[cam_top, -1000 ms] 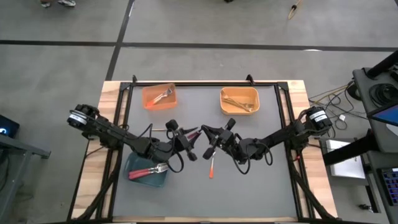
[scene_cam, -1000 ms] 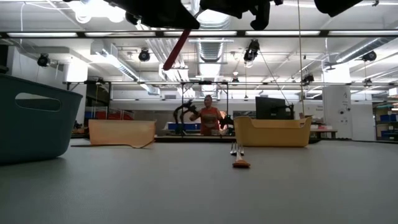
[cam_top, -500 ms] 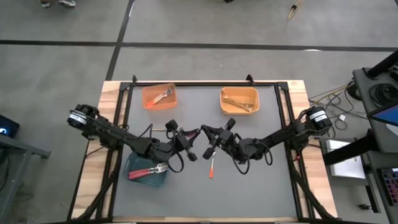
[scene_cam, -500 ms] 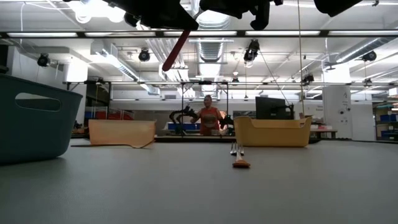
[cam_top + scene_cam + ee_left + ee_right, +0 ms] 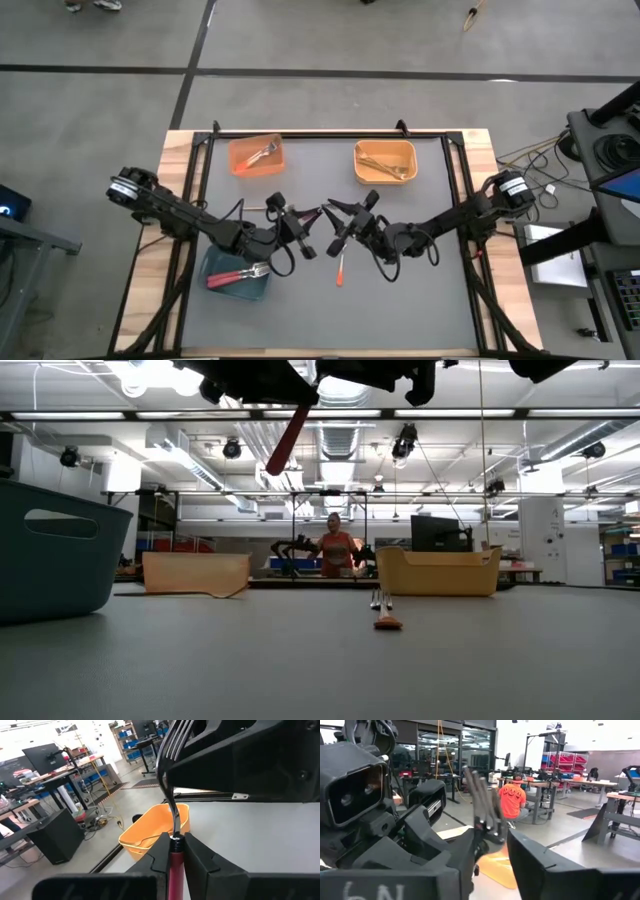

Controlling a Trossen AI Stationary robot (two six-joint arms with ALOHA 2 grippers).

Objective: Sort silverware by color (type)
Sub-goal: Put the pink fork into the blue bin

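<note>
Left end effector (image 5: 308, 217) is clamped on the red-handled fork (image 5: 172, 815) above the middle of the table (image 5: 440, 310); the left wrist view shows both fingers pressed against the red handle just below the metal neck, tines pointing away. Right end effector (image 5: 330, 212) meets it tip to tip at the same fork, and its fingers stand apart in the right wrist view, with the tines between them. This arrangement reads as a hand-over in mid-air: the left arm sits nearer the teal bin (image 5: 240, 285), which lies near the table's front-left corner and already holds red-handled forks (image 5: 236, 275), so passing the piece across shortens the trip.

One orange-handled fork (image 5: 341, 266) lies flat on the table just in front of the two end effectors, not yet sorted. Near the back edge, the orange bin (image 5: 256, 155) on the left holds a fork, and the yellow-orange bin (image 5: 385, 162) on the right holds gold-coloured forks (image 5: 378, 163). Each bin appears reserved for one colour.

A person (image 5: 335, 550) stands in the room well beyond the table.
</note>
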